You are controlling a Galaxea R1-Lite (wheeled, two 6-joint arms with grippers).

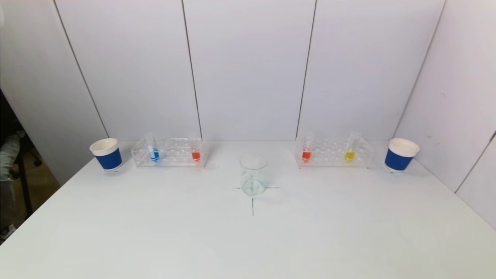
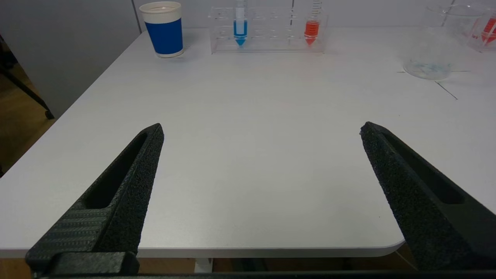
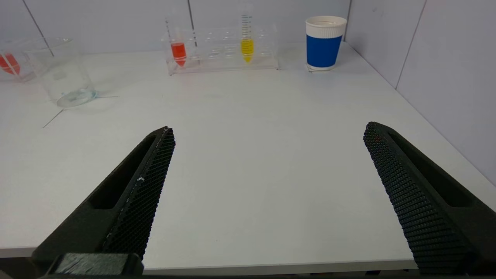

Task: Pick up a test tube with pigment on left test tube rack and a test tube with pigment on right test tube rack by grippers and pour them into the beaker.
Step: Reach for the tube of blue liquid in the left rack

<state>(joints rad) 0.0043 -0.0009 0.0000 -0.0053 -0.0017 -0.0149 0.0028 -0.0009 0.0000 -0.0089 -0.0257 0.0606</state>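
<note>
A white tabletop (image 1: 248, 240) stands against pale panelled walls. Near its far edge, left of centre, the clear left test tube rack (image 1: 168, 153) holds a blue-filled tube (image 1: 154, 153) toward its left end and an orange-red tube (image 1: 196, 154) at its right end. Right of centre, the right test tube rack (image 1: 334, 153) holds a red tube (image 1: 306, 154) at its left end and a yellow tube (image 1: 350, 154) further right. The glass beaker (image 1: 253, 174) stands upright between the racks, a little nearer the front edge, on a drawn cross mark. A blue-and-white paper cup (image 1: 106, 154) sits by the far left corner, another cup (image 1: 401, 155) by the far right.

The left gripper (image 2: 261, 130) hovers over the front edge on the left side, jaws spread wide and holding nothing. The right gripper (image 3: 269, 130) hovers over the front edge on the right, likewise spread and unladen.
</note>
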